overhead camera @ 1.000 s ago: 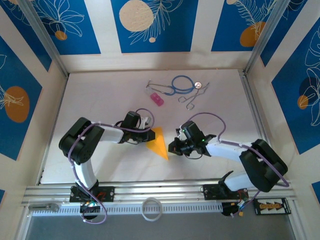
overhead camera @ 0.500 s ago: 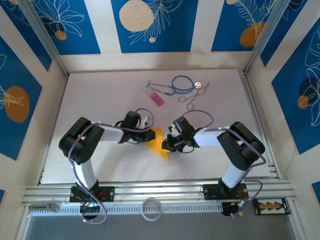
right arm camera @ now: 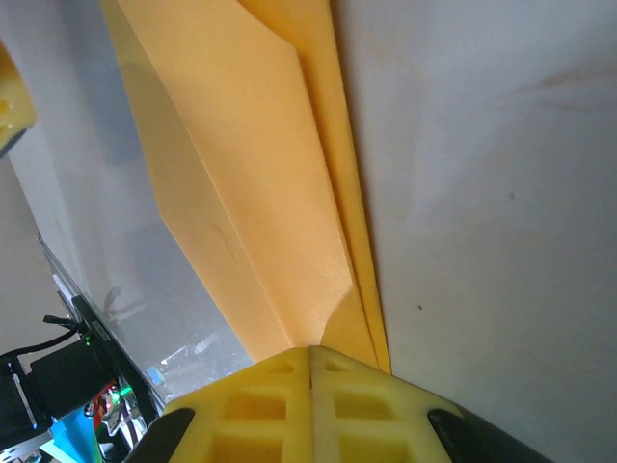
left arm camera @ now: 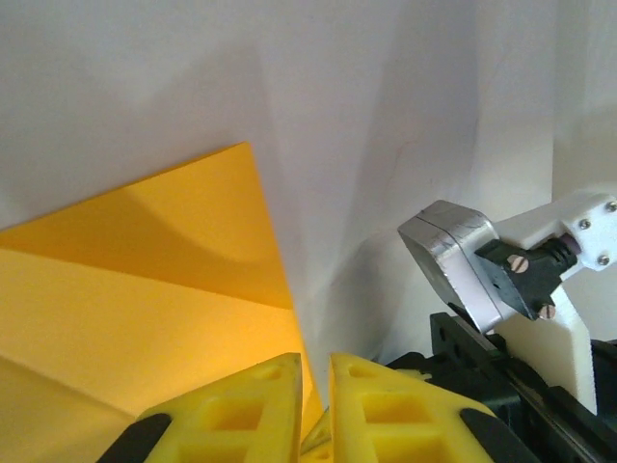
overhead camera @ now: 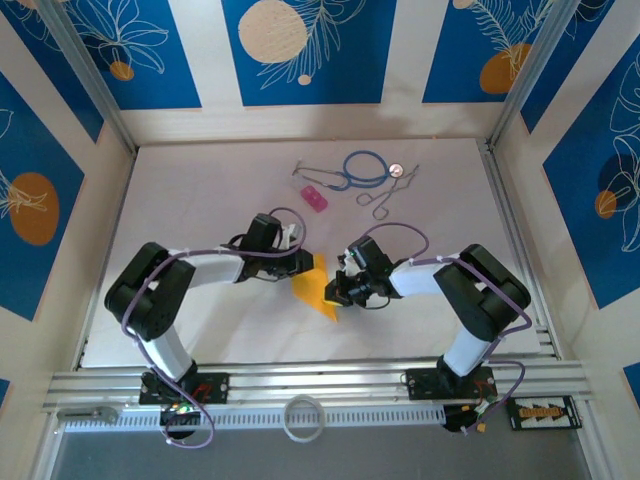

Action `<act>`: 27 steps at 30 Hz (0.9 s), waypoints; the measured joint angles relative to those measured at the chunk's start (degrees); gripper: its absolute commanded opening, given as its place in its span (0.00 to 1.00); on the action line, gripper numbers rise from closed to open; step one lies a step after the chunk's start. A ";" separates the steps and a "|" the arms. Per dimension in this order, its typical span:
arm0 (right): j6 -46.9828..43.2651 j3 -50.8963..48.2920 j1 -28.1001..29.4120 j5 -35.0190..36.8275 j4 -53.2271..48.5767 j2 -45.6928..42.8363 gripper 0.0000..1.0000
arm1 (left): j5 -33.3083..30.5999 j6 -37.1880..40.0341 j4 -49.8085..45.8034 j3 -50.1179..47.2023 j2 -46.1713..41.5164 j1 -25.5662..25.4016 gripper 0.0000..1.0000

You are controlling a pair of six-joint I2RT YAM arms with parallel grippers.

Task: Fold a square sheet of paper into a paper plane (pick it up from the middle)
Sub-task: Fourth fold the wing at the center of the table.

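Observation:
The orange-yellow sheet of paper (overhead camera: 314,290) is folded into a pointed wedge and stands between the two grippers at the table's middle. My left gripper (overhead camera: 303,264) is at its upper left edge. In the left wrist view the yellow fingertips (left arm camera: 315,362) stand a narrow gap apart, and the edge of the paper (left arm camera: 145,280) runs down into that gap. My right gripper (overhead camera: 338,291) is at the paper's right side. In the right wrist view its fingertips (right arm camera: 310,352) are pressed together on the layered folds of the paper (right arm camera: 260,193).
At the back of the table lie a small pink block (overhead camera: 315,198), a blue stethoscope (overhead camera: 362,168) and metal forceps (overhead camera: 385,196). A white ring (overhead camera: 303,417) rests on the front rail. Both arms crowd the table's centre.
The right gripper has moved left onto the paper as its arm folded inward. The paper now looks narrower and more upright. The left arm's elbow has swung down and left.

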 measured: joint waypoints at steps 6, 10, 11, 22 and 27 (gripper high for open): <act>-0.72 0.20 -0.02 0.00 -0.48 0.07 0.00 | -1.18 -1.44 -0.96 0.26 4.13 -0.57 0.11; -0.87 0.13 -0.26 -0.04 -0.48 0.07 0.00 | -1.16 -1.44 -1.33 0.28 5.29 0.94 0.10; -0.87 0.09 -0.28 -0.09 -0.48 0.07 0.00 | -0.74 -1.42 -1.33 0.28 5.35 1.42 0.10; -1.53 -1.46 -1.29 -1.09 0.72 -0.70 0.00 | 0.85 1.62 -5.03 4.57 7.45 11.78 0.10; -1.55 -1.29 -1.42 -1.51 0.22 -0.72 0.00 | -0.85 2.21 -8.20 6.03 5.75 12.52 0.11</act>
